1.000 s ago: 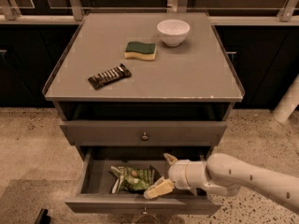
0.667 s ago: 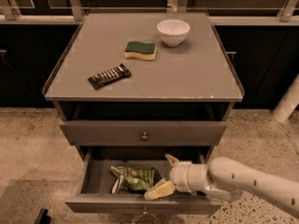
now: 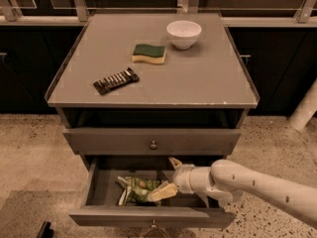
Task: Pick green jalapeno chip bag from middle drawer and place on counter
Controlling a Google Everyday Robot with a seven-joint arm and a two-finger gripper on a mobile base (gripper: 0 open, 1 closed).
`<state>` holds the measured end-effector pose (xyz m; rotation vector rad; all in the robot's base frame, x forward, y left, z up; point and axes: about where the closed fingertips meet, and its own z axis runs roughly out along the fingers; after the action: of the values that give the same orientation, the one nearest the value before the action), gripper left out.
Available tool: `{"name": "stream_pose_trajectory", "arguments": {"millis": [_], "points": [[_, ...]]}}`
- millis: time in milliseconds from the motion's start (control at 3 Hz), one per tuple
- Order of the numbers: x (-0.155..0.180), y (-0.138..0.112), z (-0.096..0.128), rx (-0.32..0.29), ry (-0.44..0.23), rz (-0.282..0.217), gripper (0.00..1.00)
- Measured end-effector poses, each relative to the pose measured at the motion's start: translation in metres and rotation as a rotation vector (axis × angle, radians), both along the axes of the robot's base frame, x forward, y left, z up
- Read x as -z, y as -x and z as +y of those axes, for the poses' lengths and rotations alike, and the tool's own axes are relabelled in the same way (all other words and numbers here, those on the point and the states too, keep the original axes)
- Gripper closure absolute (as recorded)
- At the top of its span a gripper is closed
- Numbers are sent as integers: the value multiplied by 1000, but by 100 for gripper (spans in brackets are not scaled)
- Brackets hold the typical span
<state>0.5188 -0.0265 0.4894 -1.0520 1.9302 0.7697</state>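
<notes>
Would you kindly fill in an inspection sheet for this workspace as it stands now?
Surface: counter, grey and flat, with a thin raised rim.
Job's things: green jalapeno chip bag lies in the open middle drawer; not yet on the counter.
Clutter: white bowl, sponge and snack bar on the counter.
Grippers: gripper inside the middle drawer, open, lower finger at the bag's right edge.
Cables: nothing seen.
Surroundings: speckled floor; dark cabinets behind; upper drawer shut.
</notes>
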Motion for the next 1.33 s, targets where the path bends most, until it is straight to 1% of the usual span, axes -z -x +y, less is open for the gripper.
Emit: {"name": "stream_pose_trajectory", "arguments": {"millis": [333, 667, 1000, 1333], "points": [[14, -19, 10, -2, -11, 3, 0], [32, -23, 17, 24, -26, 27, 0], [53, -20, 26, 69, -23, 48, 0], [69, -18, 34, 112, -5, 57, 0]]}}
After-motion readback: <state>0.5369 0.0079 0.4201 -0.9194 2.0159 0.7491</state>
